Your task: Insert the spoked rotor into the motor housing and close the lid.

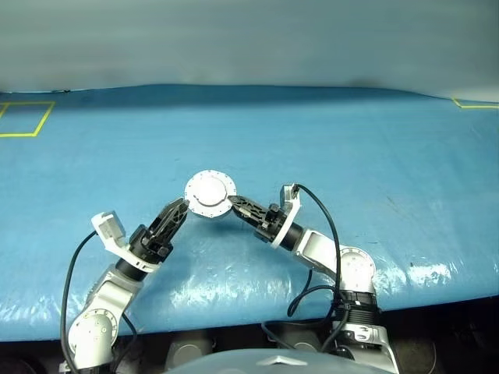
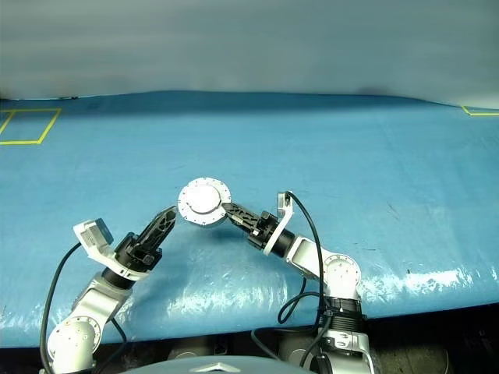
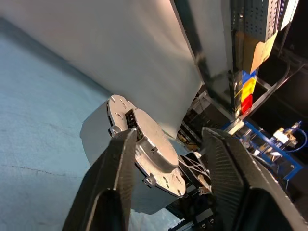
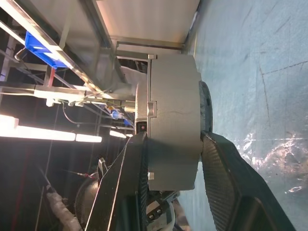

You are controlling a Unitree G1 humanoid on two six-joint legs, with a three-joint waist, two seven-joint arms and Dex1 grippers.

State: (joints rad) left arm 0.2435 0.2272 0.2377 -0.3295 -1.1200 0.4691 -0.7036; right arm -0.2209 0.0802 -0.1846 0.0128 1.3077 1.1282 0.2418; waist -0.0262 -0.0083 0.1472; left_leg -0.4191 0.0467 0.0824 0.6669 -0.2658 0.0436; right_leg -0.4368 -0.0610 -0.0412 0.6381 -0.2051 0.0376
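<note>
Two grippers meet above the blue table (image 1: 374, 140): the right gripper (image 1: 234, 204) pinches the motor housing (image 1: 210, 193) by its edge, holding it off the surface with the lid (image 2: 204, 198) closed, while the left gripper (image 1: 178, 212), fingers spread, sits just left of it.

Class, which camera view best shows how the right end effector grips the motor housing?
The right wrist view: the motor housing sits edge-on, clamped between the right end effector's two fingers. Both eye views show its round studded face, held up above the blue table. The left wrist view shows it tilted, between the left end effector's open fingers.
</note>
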